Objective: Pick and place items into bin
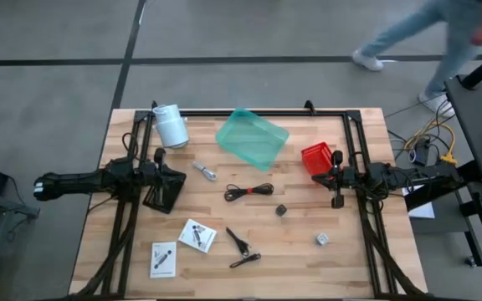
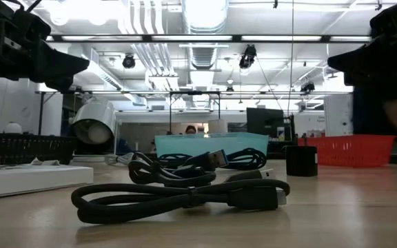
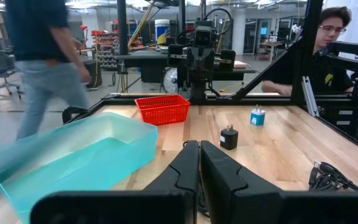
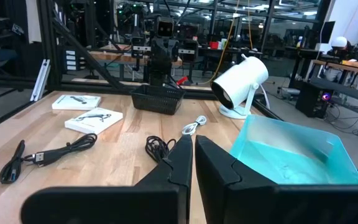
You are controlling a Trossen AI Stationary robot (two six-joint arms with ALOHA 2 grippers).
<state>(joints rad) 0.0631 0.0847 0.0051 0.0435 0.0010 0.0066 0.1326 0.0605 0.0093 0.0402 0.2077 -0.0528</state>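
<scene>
The teal bin (image 1: 252,138) rests flat on the far middle of the table, tilted askew. Loose items lie nearer: a silvery plug (image 1: 205,171), a thin black coiled cable (image 1: 249,191), a small dark cube (image 1: 281,210), a silvery bit (image 1: 322,240), a black USB cable (image 1: 241,247) and two white packets (image 1: 197,236) (image 1: 163,259). My left gripper (image 3: 199,165) hangs shut above the table's left side, over the black basket (image 1: 164,192). My right gripper (image 4: 191,155) hangs shut above the right side, beside the red basket (image 1: 316,157). Both touch nothing.
A white cylinder (image 1: 171,125) stands at the far left, next to the bin. The red slotted basket sits to the right of the bin. Black frame rails (image 1: 249,112) run along the table's far edge and down both sides. A person walks past beyond the table (image 1: 425,33); another sits behind it (image 3: 328,43).
</scene>
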